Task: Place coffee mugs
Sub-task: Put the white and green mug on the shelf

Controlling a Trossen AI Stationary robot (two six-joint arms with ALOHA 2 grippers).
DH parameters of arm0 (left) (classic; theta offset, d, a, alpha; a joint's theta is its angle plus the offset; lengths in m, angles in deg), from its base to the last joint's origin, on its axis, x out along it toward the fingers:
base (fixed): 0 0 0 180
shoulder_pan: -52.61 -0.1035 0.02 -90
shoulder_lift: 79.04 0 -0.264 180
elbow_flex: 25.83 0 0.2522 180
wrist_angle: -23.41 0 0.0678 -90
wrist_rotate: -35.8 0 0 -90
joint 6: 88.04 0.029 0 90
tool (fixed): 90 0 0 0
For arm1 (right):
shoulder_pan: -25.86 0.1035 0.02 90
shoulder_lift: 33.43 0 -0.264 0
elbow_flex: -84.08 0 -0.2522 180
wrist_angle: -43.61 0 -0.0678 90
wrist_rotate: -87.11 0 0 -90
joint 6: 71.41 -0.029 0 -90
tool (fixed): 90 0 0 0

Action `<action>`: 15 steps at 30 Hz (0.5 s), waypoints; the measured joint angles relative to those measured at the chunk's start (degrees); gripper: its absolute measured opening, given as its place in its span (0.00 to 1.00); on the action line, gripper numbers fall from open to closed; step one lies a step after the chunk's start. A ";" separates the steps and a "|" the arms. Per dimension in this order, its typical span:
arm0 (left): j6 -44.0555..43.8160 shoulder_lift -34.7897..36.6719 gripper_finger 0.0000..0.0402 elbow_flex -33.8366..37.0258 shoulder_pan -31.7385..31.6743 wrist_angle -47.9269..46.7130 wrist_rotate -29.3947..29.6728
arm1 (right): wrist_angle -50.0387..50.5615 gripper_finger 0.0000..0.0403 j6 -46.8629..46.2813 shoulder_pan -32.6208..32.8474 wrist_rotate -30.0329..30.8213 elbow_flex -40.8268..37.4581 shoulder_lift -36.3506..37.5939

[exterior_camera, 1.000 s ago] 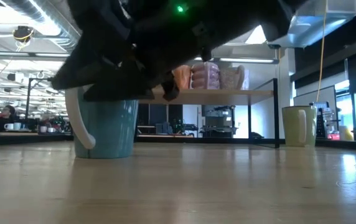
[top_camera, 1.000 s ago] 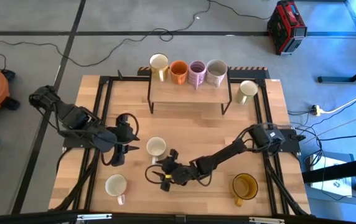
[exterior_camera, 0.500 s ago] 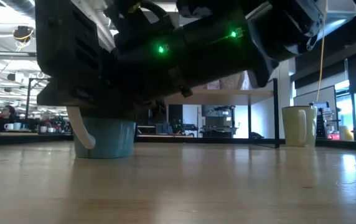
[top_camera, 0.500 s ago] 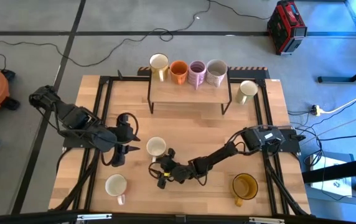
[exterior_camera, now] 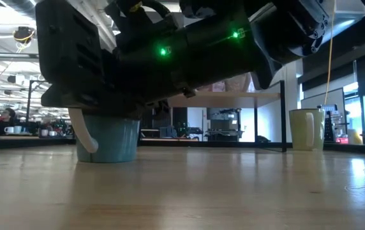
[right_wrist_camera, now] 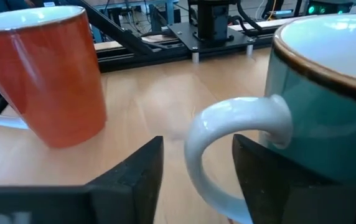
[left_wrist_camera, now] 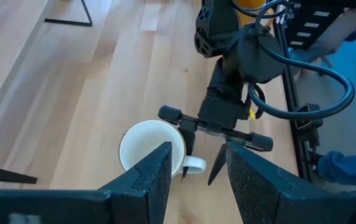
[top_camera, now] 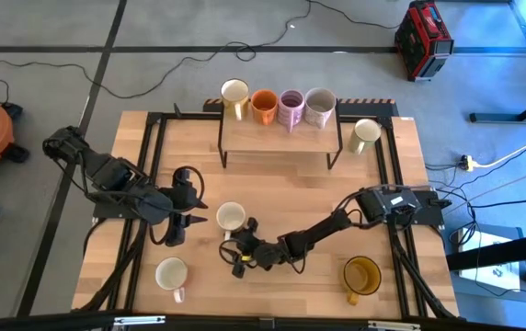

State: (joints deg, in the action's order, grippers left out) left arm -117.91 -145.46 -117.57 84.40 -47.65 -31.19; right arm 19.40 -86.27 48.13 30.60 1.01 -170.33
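Near the middle of the table (top_camera: 281,198), the right gripper (top_camera: 239,256) has slid closer to the teal mug (top_camera: 231,218) and now sits low at its white handle (right_wrist_camera: 228,155), fingers open around it, not squeezing yet. Next comes the grab. The left gripper (top_camera: 186,221) waits open beside it.

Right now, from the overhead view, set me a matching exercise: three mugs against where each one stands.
Mugs:
1. orange mug
2. amber mug
3. teal mug

Places:
A. mid-table, its handle between the open jaws of the right gripper
B. on the shelf
C. on the table's right side, far from the shelf

Pairs: 1-B, 2-C, 3-A
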 joint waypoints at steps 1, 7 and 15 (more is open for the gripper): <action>0.00 0.00 0.37 0.00 0.00 0.00 0.02 | 0.02 0.42 0.21 -0.15 -0.06 0.00 0.00; -0.02 0.00 0.37 0.00 0.00 0.00 0.06 | 0.25 0.22 0.26 -0.31 -0.55 0.04 0.00; 0.01 0.00 0.37 0.00 0.00 -0.02 0.81 | -0.17 0.03 4.54 -0.16 -0.33 0.24 0.13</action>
State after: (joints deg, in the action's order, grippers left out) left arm -117.90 -145.46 -117.57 84.40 -47.67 -30.38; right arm 19.23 -81.73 47.97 30.27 1.26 -170.20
